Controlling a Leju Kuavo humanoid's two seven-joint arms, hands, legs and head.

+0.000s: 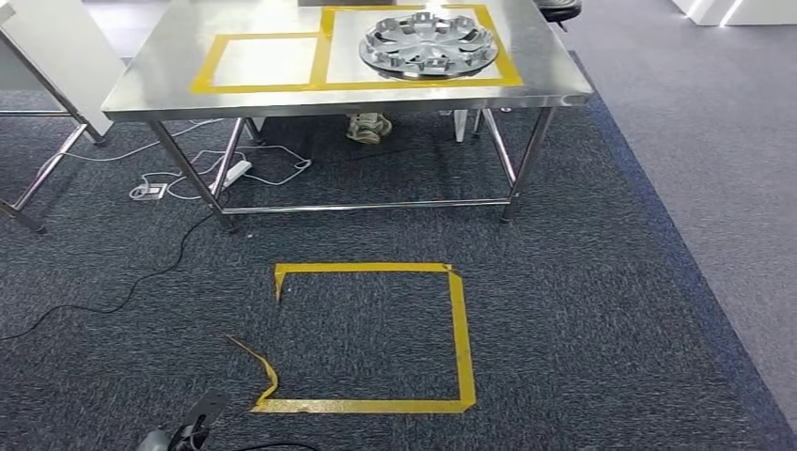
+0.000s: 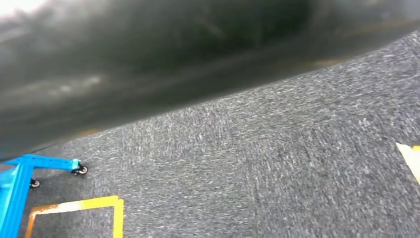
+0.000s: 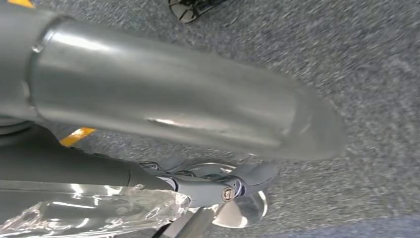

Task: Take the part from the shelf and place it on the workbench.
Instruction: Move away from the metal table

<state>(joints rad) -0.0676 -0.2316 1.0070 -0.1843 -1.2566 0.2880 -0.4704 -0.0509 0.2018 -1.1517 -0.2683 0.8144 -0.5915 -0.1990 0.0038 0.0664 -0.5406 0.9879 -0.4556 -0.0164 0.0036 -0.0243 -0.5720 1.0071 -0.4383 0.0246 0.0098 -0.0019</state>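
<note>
The part (image 1: pixel 428 44), a round silver wheel cover with pierced, spoke-like openings and a dull metallic sheen, lies flat on the workbench (image 1: pixel 282 94), well ahead of both hands and touched by neither. It sits inside the right of two yellow tape rectangles (image 1: pixel 211 64) stuck to the brushed steel top. The left rectangle, on the left hand's side, has only bare steel inside it. The left hand (image 1: pixel 185 427) hangs low and far short of the bench, a small dark shape with a grey rounded piece beside it. I cannot tell whether its fingers are spread or curled. The right hand (image 3: pixel 163 104) hangs over the carpet (image 1: pixel 601 282), a dark, speckled, short-piled weave. Its thick, smooth grey thumb is stretched out straight and the darker fingers (image 3: pixel 74 171) run alongside it. They are held apart, with carpet showing between them and nothing pinched. Close beside those fingers are crumpled clear film (image 3: pixel 99 208) and a shiny curved metal piece (image 3: pixel 242 210), which I cannot identify. Between the hands and the bench, a square of yellow tape (image 1: pixel 461 329) marks the carpet, one strip peeled and curling. Near the left hand stands a blue frame (image 2: pixel 20 173) on small black castors (image 2: pixel 80 170).
</note>
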